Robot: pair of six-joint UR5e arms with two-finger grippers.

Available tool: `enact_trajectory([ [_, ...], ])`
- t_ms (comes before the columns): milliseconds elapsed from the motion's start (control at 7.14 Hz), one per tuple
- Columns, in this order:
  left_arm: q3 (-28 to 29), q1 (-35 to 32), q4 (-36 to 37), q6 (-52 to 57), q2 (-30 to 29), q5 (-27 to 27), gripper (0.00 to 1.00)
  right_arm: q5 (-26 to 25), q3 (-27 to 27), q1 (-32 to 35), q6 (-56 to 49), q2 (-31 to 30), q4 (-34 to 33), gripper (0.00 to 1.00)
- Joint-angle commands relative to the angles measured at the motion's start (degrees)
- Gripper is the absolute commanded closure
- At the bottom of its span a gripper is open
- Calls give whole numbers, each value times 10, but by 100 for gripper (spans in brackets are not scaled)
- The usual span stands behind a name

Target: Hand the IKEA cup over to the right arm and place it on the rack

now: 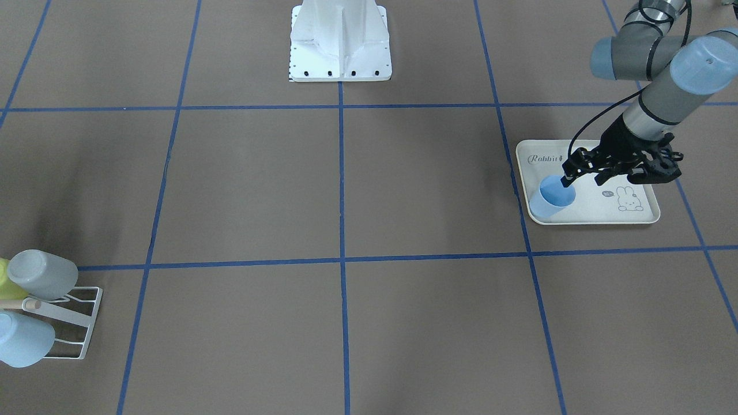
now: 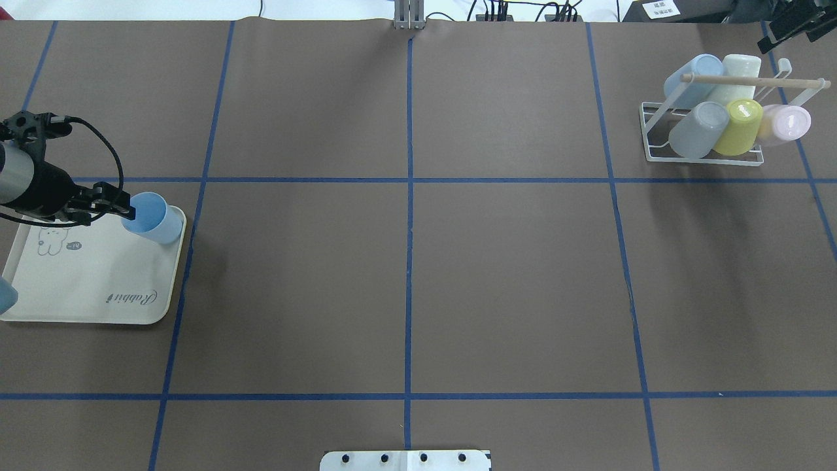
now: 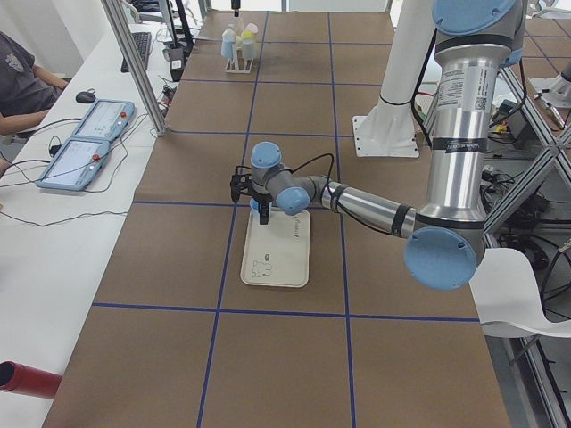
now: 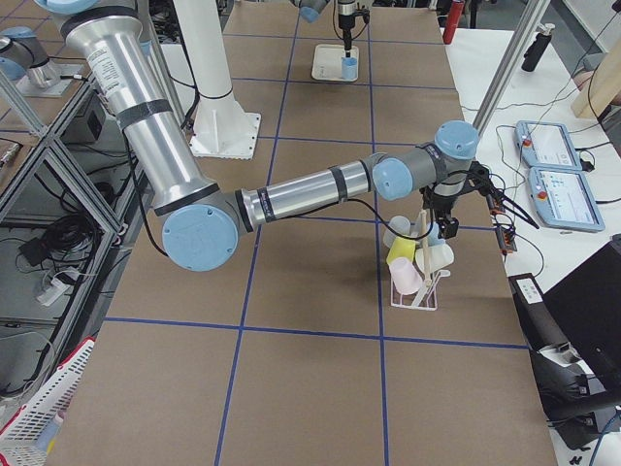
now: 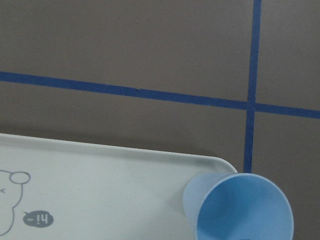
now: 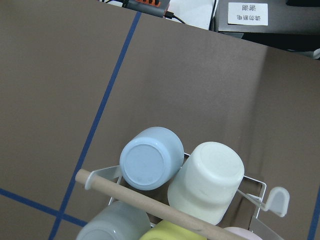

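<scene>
Overhead exterior, middle left: left tool (image 2: 129, 210) seemingly straddles the cup (image 2: 158, 224) rim; I cannot tell if it is clamped. Seat deep, lift straight.

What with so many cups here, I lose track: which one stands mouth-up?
The light blue cup at the corner of the tray, right by the left hand. Its mouth faces up; the other cups sit upturned on the rack.

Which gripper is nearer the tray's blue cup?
Left. The left gripper is at the rim of the blue cup; the right gripper hangs across the table by the rack.
</scene>
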Motion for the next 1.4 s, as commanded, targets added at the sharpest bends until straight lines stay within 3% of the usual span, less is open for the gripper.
enact_trajectory([
  [0, 25, 16, 0, -1, -16, 26, 29, 2, 0, 0, 1, -2, 0, 1],
  [140, 25, 18, 0, -1, -17, 26, 69, 3, 0, 0, 1, -2, 0, 1],
  [280, 25, 20, 0, -1, -17, 26, 100, 2, -1, 0, 1, -2, 0, 1],
  [700, -4, 21, 2, -4, -16, 10, 100, 1, -7, -1, 0, 2, 1, 1],
  [980, -66, -21, 56, -6, -24, -43, 100, 19, 3, -1, 20, 6, 0, 1],
  [1120, -100, -24, 95, -26, -51, -49, 100, 46, 13, -1, 86, 4, 6, 1],
  [1261, -105, -23, 99, -123, -100, -50, 100, 50, 50, -3, 160, 0, 7, 1],
])
